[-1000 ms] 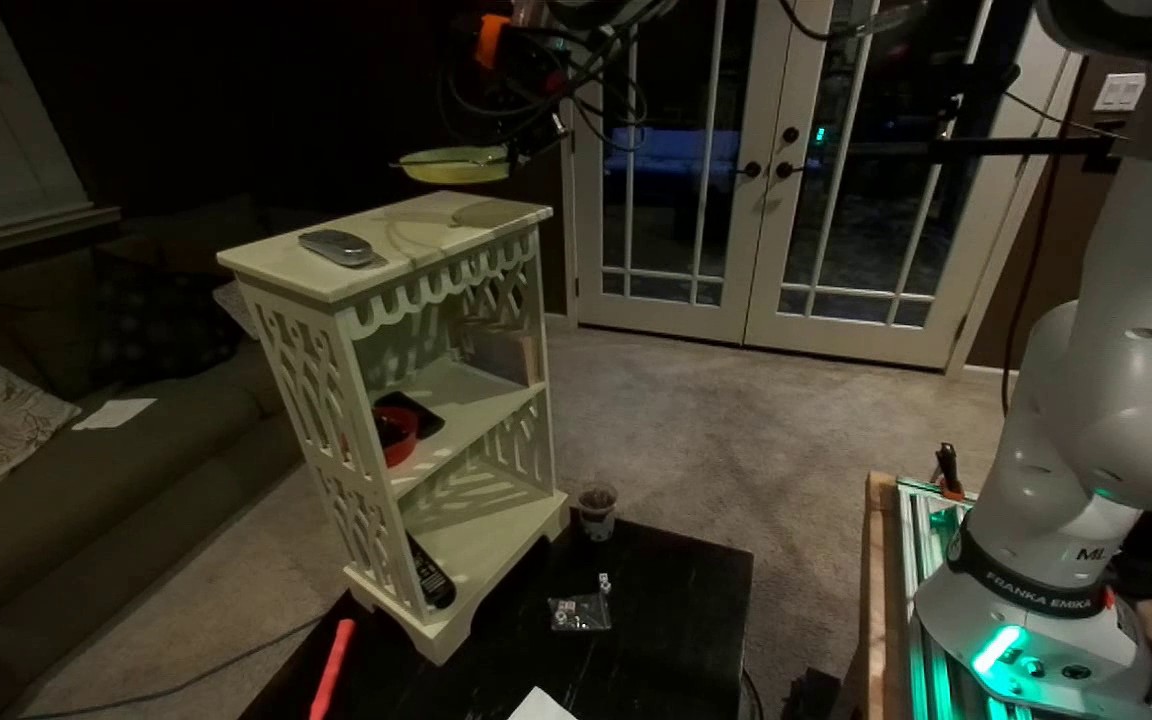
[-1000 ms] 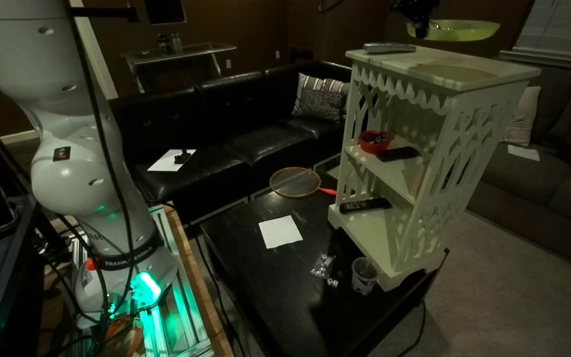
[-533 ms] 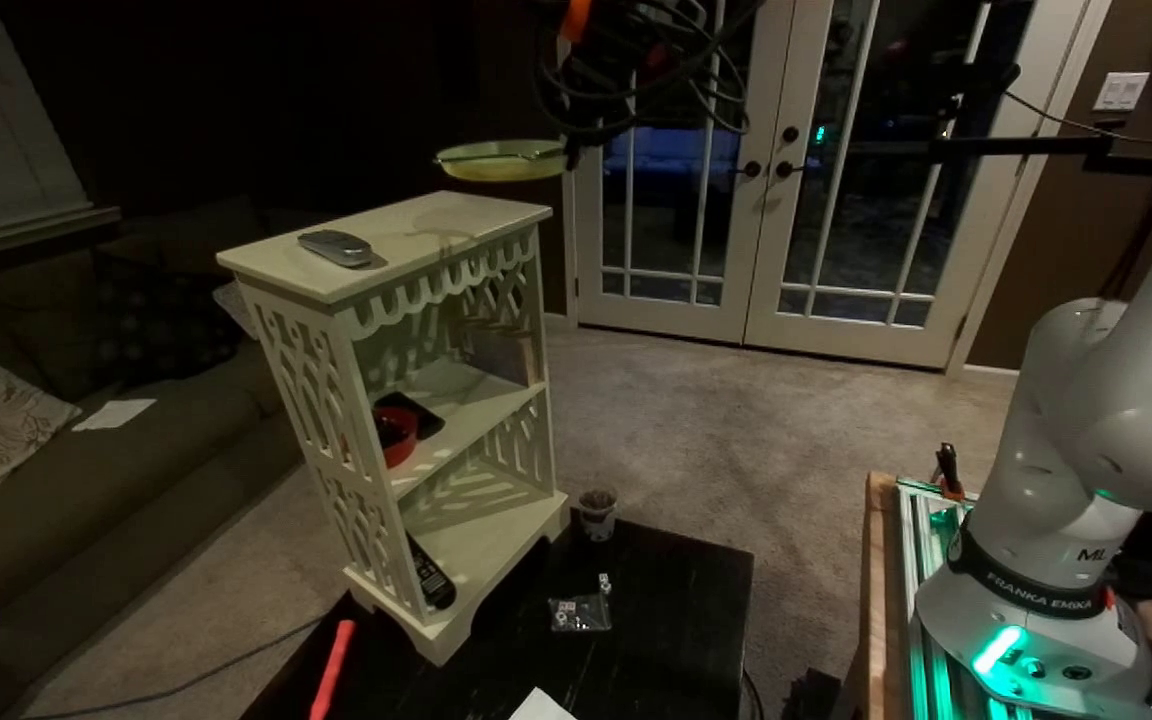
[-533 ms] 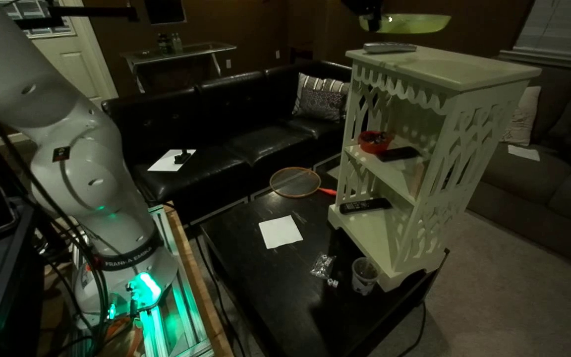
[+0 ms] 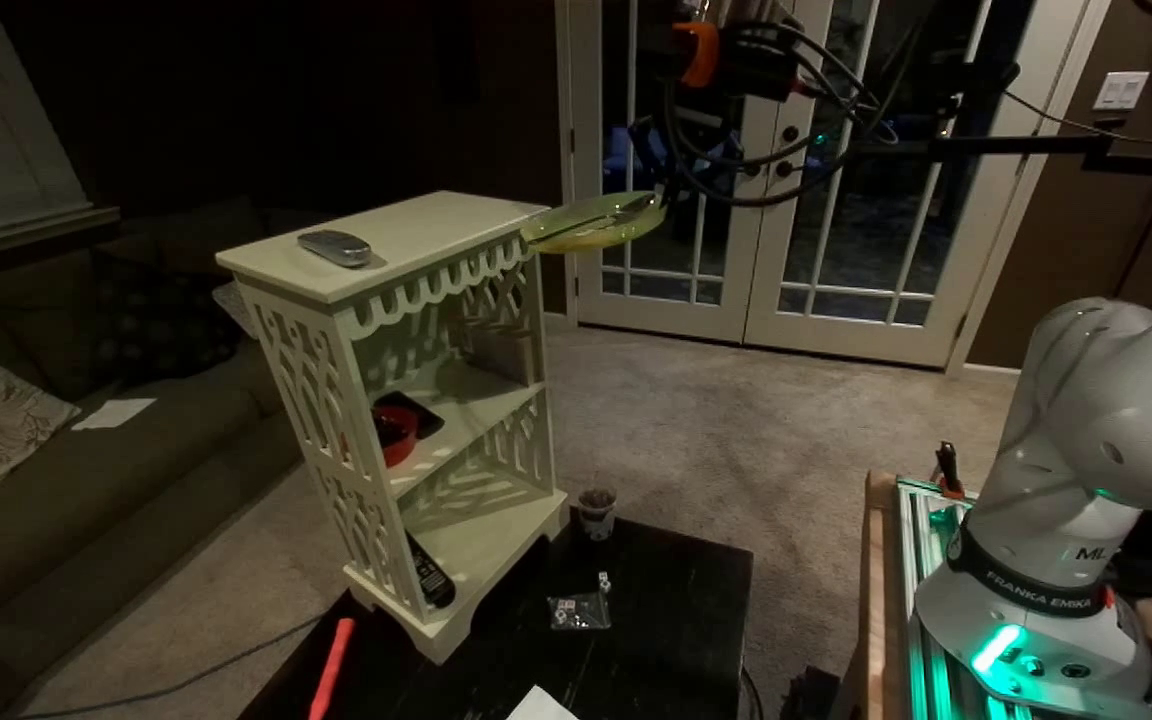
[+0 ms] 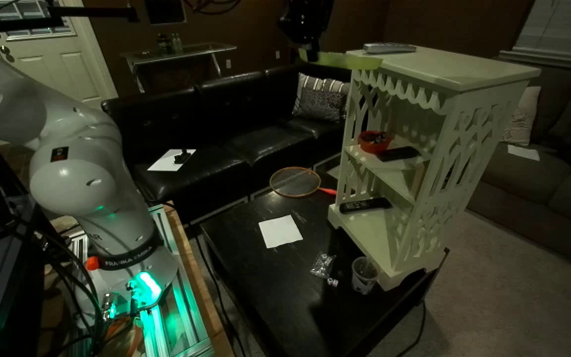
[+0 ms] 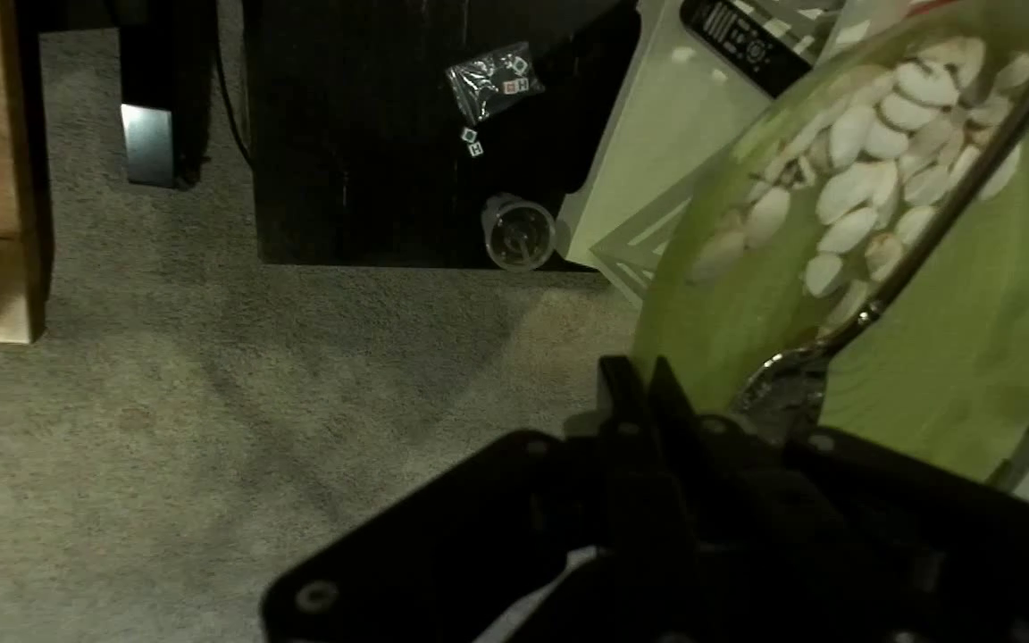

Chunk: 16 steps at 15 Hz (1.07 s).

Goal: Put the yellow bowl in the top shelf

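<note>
One red dish (image 5: 403, 450) is sitting left on the middle shelf (image 5: 471, 400). Rightward, I'm holding the yellow bowl (image 5: 591, 230) just outside the rack (image 5: 436, 225), probably for sliding under its top; round, showing no long axis, free edge pointing rackward. Rightmost, my gripper (image 5: 670, 190) is pinching the bowl's rim.

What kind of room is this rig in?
Most likely a living room in a home: there's a black sofa with patterned cushions, a low black table in front of it, and carpet on the floor.
</note>
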Motion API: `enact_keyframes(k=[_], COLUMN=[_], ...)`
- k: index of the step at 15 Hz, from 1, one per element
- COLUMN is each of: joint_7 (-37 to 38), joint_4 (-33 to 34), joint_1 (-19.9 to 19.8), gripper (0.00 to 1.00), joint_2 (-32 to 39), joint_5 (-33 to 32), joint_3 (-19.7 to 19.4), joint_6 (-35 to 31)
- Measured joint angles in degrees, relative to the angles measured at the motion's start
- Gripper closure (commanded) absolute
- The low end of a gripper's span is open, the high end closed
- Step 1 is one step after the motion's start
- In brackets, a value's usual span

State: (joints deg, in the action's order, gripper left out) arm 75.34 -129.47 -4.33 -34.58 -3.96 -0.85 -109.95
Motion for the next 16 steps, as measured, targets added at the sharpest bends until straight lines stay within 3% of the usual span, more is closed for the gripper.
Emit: enact_keyframes(k=[10,16], joint_7=[-0.5,-4.6], joint_4=[-3.6,-9.9], joint_1=[-0.8,0.1], gripper=[0.99,0.99], joint_2=[-0.5,0.5], joint_5=[0.4,3.4], joint_3=[1.8,2.7], joint_6=[-2.0,-4.6])
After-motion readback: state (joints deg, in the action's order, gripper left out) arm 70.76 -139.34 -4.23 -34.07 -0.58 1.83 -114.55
